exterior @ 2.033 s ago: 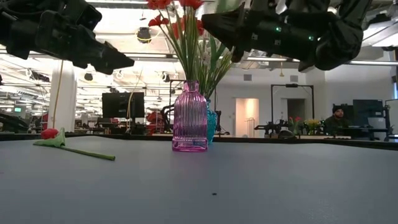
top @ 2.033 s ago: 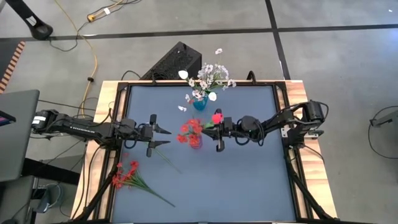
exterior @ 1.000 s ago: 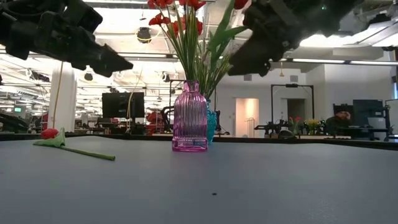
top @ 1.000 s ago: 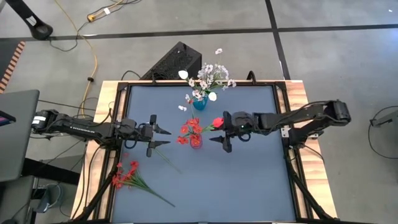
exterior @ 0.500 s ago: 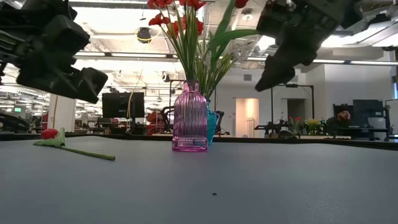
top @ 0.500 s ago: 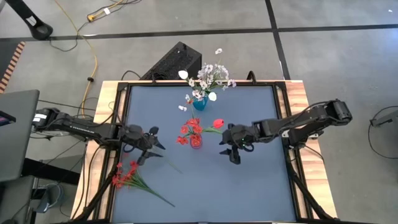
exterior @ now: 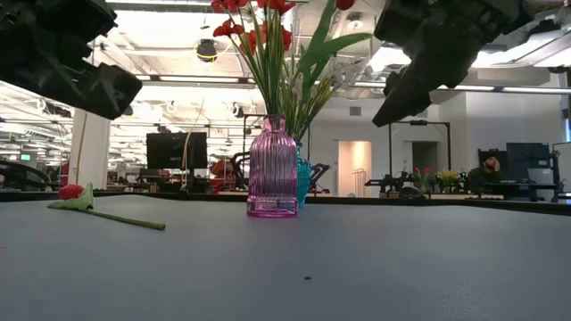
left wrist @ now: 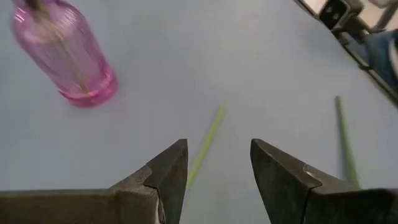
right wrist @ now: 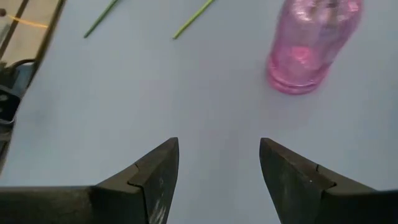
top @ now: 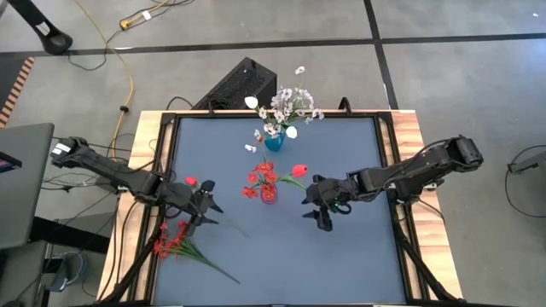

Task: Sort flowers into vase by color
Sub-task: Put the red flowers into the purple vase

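A pink vase [top: 268, 195] at the table's middle holds red flowers [top: 260, 177], among them a red tulip [top: 299, 170] leaning right. Behind it a blue vase [top: 273, 142] holds white flowers [top: 288, 104]. One red tulip [top: 189, 182] lies on the table at the left, its stem [left wrist: 205, 146] running under my left gripper [top: 209, 213], which hangs open above it without touching. A red spray [top: 171, 241] lies at the near left. My right gripper [top: 314, 211] hovers open to the right of the pink vase [right wrist: 311, 43], with nothing between its fingers.
The table has a raised dark frame [top: 388, 153] on wooden side rails. A black box [top: 243, 83] stands on the floor behind the far edge. The dark mat [top: 341, 264] is bare at the near right.
My right gripper has drawn away from the pink vase toward the near edge, now open, leaving the red tulip leaning in the vase. My left gripper has swung toward the near edge and turned over the lying tulip's stem, uncovering its red bloom.
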